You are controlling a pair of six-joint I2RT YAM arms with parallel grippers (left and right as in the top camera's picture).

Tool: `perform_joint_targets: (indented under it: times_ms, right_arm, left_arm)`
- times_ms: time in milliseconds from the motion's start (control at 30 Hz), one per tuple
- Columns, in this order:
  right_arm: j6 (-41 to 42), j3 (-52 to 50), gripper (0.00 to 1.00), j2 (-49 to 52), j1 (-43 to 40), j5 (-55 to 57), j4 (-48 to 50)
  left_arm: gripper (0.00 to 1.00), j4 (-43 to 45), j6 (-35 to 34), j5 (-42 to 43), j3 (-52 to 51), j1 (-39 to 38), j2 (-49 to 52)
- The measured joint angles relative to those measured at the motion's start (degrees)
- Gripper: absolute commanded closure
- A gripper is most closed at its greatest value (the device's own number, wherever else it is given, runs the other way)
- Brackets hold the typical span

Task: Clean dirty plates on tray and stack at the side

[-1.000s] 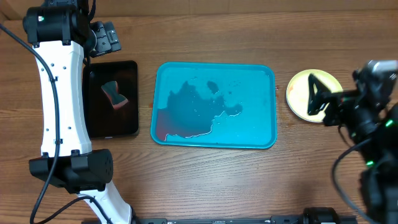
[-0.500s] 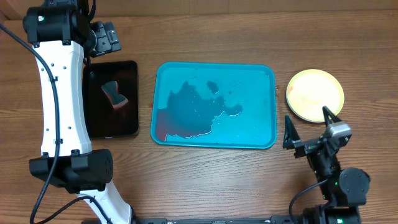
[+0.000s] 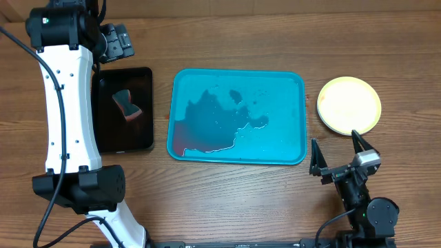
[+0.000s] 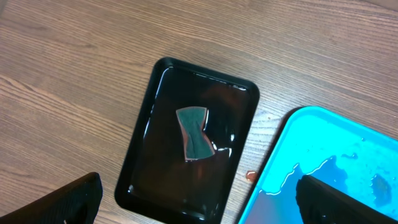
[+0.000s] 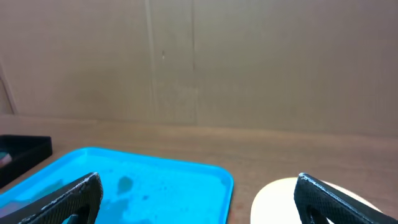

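My right gripper [image 3: 335, 148], spread and empty, now sits withdrawn at 6 o'clock of the plate [image 3: 349, 105]; the tray [image 3: 238, 71] holds none, so stacking looks finished.

Overhead downward; wrist views seemingly sharing tray [image 3: 279, 138]

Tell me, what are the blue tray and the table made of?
The blue tray looks like smooth plastic: even colour, rounded moulded rim. The table shows grain lines, so wood or a wood-print laminate; I cannot tell which.
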Motion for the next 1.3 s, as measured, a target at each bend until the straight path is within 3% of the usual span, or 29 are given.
perform_joint_targets:
  times_ms: [233, 1300]
  right_arm:
    - [0.04, -0.07, 0.0, -1.62, 0.35, -0.35, -6.62]
    - [0.04, -0.07, 0.0, -1.62, 0.37, -0.59, -6.51]
  left_arm:
    - [0.01, 0.0, 0.0, 0.0, 0.0, 0.0, 0.0]
    - [0.01, -0.02, 0.0, -0.02, 0.0, 0.0, 0.0]
